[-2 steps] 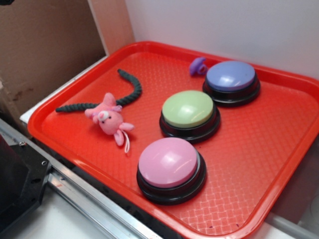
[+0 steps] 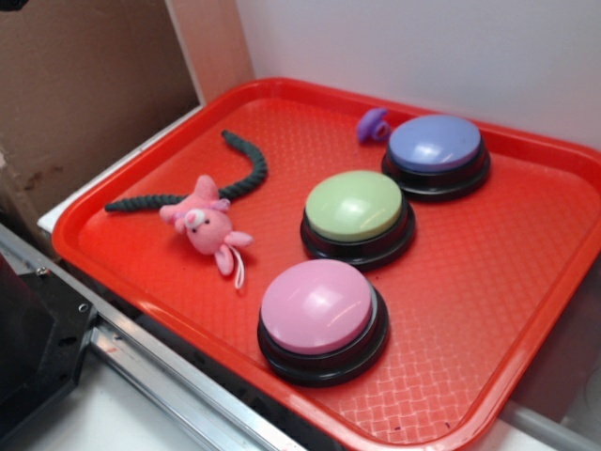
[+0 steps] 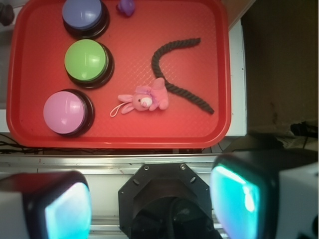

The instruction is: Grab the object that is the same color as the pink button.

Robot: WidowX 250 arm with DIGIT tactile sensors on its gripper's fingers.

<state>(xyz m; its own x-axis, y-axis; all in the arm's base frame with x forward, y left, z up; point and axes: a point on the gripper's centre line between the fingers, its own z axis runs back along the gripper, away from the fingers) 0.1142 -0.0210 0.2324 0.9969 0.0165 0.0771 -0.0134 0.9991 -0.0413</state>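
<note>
I see the pink toy (image 2: 205,224) lying left of the pink button (image 2: 320,310) on the tray (image 2: 526,282); gripper (image 3: 149,199) spread wide, holding nothing.

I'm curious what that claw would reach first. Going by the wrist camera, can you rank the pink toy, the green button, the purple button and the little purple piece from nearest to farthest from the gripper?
From the gripper, held back off the tray:
1. Pink plush toy, tray's middle.
2. Green button, left of middle.
3. Purple button, far left corner.
4. Small purple piece, far edge; too close to call with the purple button.
</note>
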